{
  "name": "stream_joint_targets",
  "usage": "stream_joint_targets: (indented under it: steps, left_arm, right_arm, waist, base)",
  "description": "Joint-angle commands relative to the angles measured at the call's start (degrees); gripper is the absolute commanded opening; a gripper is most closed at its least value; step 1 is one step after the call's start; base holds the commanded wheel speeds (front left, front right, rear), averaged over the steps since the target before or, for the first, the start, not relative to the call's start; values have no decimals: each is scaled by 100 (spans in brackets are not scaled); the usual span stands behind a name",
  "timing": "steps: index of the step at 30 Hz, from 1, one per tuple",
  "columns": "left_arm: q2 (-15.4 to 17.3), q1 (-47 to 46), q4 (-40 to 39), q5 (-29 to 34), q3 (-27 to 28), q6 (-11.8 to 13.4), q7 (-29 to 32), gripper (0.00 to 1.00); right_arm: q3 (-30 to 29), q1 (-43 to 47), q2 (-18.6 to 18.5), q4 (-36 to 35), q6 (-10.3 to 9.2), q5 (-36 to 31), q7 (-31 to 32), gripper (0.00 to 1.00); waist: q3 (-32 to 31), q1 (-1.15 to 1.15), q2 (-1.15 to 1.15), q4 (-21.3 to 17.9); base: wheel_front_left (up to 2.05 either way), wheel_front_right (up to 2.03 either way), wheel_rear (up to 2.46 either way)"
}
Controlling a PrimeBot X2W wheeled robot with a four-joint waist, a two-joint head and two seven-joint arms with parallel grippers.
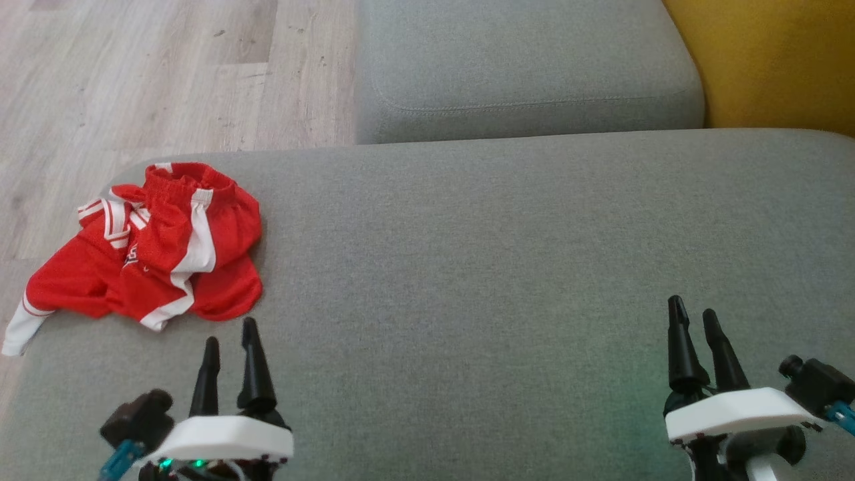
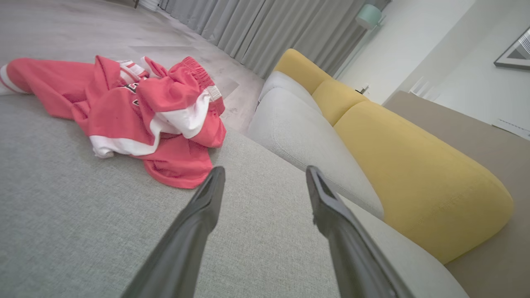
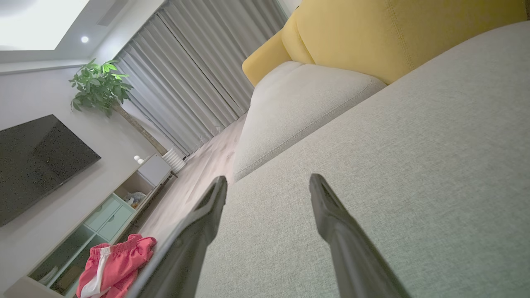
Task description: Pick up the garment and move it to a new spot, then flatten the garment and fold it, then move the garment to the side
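The garment (image 1: 150, 250) is red with white stripes and lies crumpled at the left end of the grey sofa seat (image 1: 507, 267), one white cuff hanging over the edge. My left gripper (image 1: 230, 331) stands open just below and to the right of it, fingers pointing toward it, touching nothing. The left wrist view has the garment (image 2: 140, 118) a short way ahead and left of the open fingers. My right gripper (image 1: 695, 314) is open over bare cushion at the lower right, far from the garment. In the right wrist view the garment (image 3: 114, 267) peeks out at the bottom left.
A second grey cushion (image 1: 528, 73) lies beyond the seat, with a yellow backrest (image 1: 775, 67) at the right. Wooden floor (image 1: 153, 73) runs along the left of the sofa. A TV (image 3: 37, 161), a cabinet (image 3: 103, 215) and a plant (image 3: 99, 85) stand across the room.
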Motion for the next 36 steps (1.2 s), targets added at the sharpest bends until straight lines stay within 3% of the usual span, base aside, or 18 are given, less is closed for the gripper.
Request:
stream_joint_targets:
  steps: [1,6,17,36]
  left_arm:
    - [26,-208,-244,202,36,33,-74,100]
    - [27,-231,-390,629,-121,31,-159,100]
    - [30,-183,-449,1498,-340,278,-363,100]
    - [34,-41,-206,2468,-392,164,-687,100]
  right_arm:
    - [119,-122,-39,-234,-3,-187,-85,100]
    - [152,-131,-41,-288,-3,-540,-169,100]
    - [107,-41,-46,-400,-3,-1416,-372,100]
    - [87,103,-53,-469,-4,-2749,-693,100]
  waist:
    - [0,-1,0,-1]
    - [16,-1,0,3]
    - [-79,-1,0,43]
    - [-223,-1,0,34]
  base:
    - [0,0,0]
    - [0,0,0]
    - [0,0,0]
    - [0,0,0]
